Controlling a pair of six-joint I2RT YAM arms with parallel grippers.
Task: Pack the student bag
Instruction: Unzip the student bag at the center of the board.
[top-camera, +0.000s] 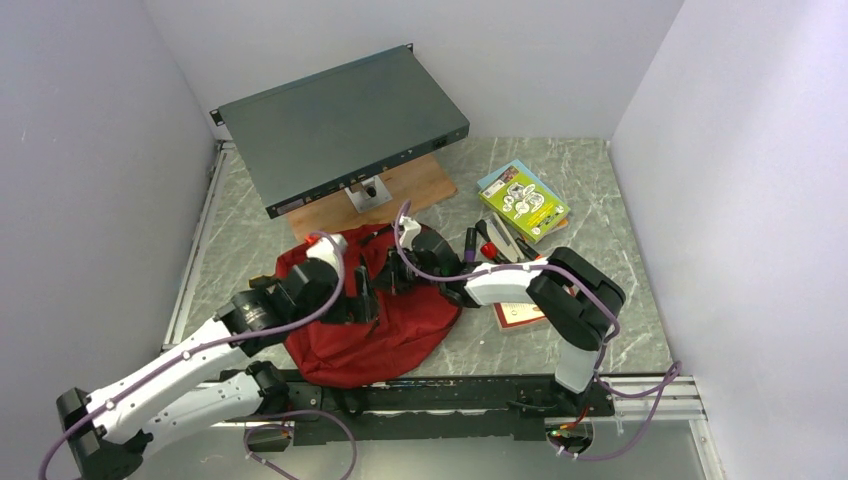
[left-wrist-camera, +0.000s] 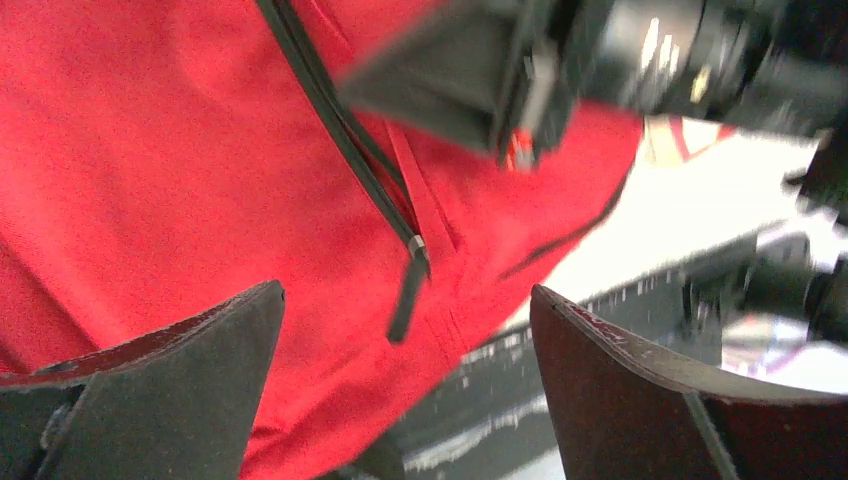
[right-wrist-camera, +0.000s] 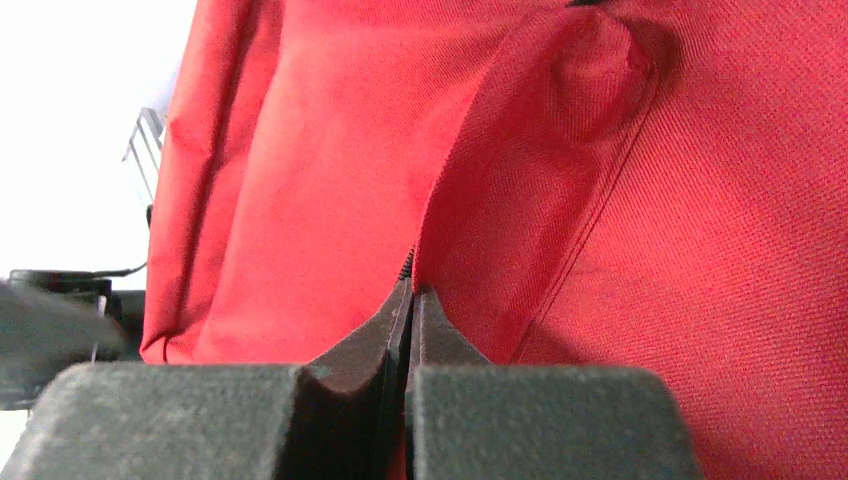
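The dark red student bag (top-camera: 385, 330) lies flat in the near middle of the table. My left gripper (top-camera: 358, 295) hovers over its left half, open and empty. In the left wrist view the bag (left-wrist-camera: 150, 170) fills the left and upper middle of the frame, and a black zipper pull (left-wrist-camera: 408, 290) hangs between the open left gripper's (left-wrist-camera: 408, 296) fingers. My right gripper (top-camera: 400, 268) is at the bag's top middle. In the right wrist view the right gripper (right-wrist-camera: 412, 292) is shut on a raised fold of the bag's red fabric (right-wrist-camera: 530, 150) beside a zipper edge.
A dark-grey rack unit (top-camera: 340, 125) rests on a wooden board (top-camera: 415, 185) at the back. A green picture book (top-camera: 523, 200) tops a stack at the back right. Another book (top-camera: 520, 316) lies under the right forearm. A black rail (top-camera: 450, 395) runs along the near edge.
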